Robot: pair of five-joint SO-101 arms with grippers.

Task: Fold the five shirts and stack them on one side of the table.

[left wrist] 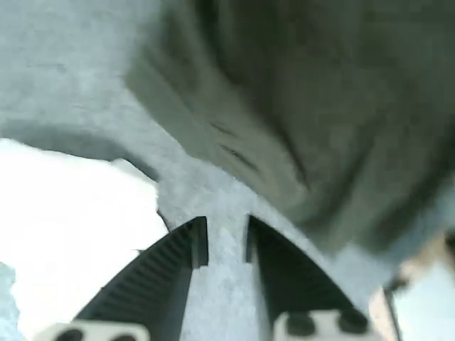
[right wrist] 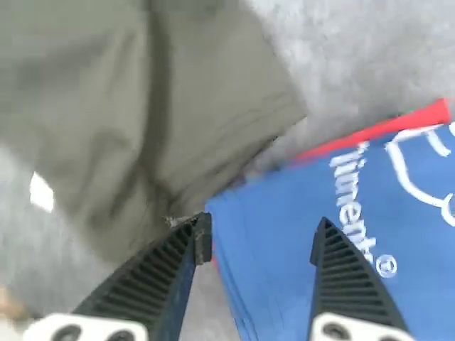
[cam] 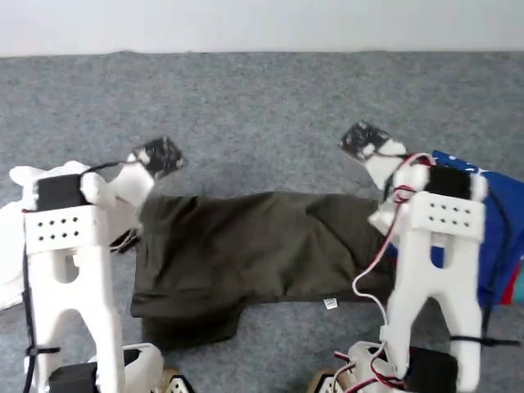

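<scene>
An olive shirt (cam: 246, 246) lies partly folded across the middle of the grey table (cam: 262, 106), with a white tag (cam: 330, 304) at its near edge. My left gripper (left wrist: 226, 238) hovers over bare table, open by a narrow gap with nothing in it, between a white shirt (left wrist: 64, 227) and the olive shirt (left wrist: 320, 106). My right gripper (right wrist: 263, 234) is partly open above a blue shirt (right wrist: 298, 206), just beside the olive shirt's (right wrist: 142, 92) edge. In the high view, the left arm (cam: 65, 221) stands at the olive shirt's left end and the right arm (cam: 434, 237) at its right end.
The white shirt (cam: 10, 246) lies at the table's left edge. The blue shirt (cam: 503, 213) lies at the right edge with a red garment (right wrist: 384, 128) showing under it. The far half of the table is bare grey surface.
</scene>
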